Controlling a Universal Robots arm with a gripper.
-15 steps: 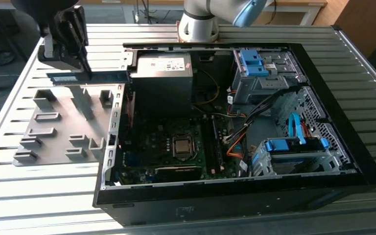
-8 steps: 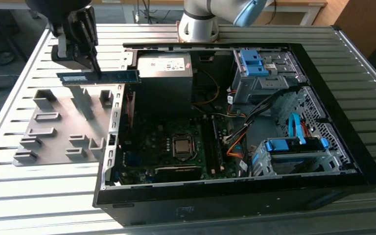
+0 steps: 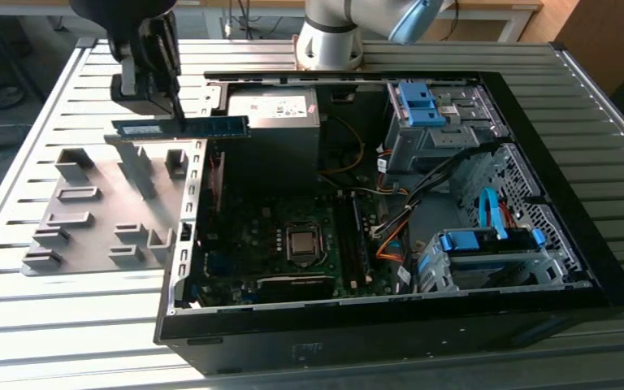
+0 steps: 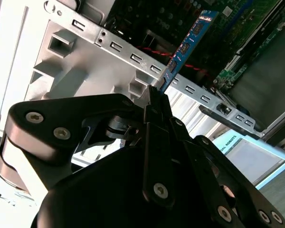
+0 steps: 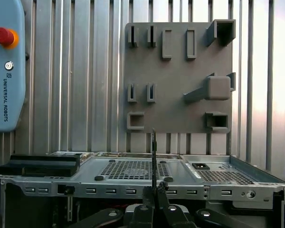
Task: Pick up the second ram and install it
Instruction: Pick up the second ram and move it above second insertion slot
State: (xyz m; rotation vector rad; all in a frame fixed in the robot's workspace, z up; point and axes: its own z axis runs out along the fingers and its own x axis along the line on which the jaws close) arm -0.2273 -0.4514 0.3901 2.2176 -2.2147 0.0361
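Observation:
The second ram (image 3: 195, 126), a slim blue stick with black chips, hangs level in the air. It is above the gap between the grey slotted holder (image 3: 90, 215) and the open computer case (image 3: 572, 244). My black gripper (image 3: 163, 112) is shut on it from above. In the second wrist view the ram (image 4: 186, 46) sticks out from between the fingertips (image 4: 153, 97) toward the motherboard. The first wrist view shows the ram (image 5: 154, 156) edge-on over the case's rear panel, with the holder (image 5: 175, 71) beyond it. The motherboard (image 3: 290, 244) lies inside the case.
Light-blue drive-bay clips (image 3: 421, 106) and a drive cage (image 3: 486, 252) fill the case's right side. The power supply (image 3: 274, 110) sits at the back. The arm's base (image 3: 328, 36) stands behind the case. A teach pendant (image 5: 4, 66) lies on the slatted table (image 3: 30, 325).

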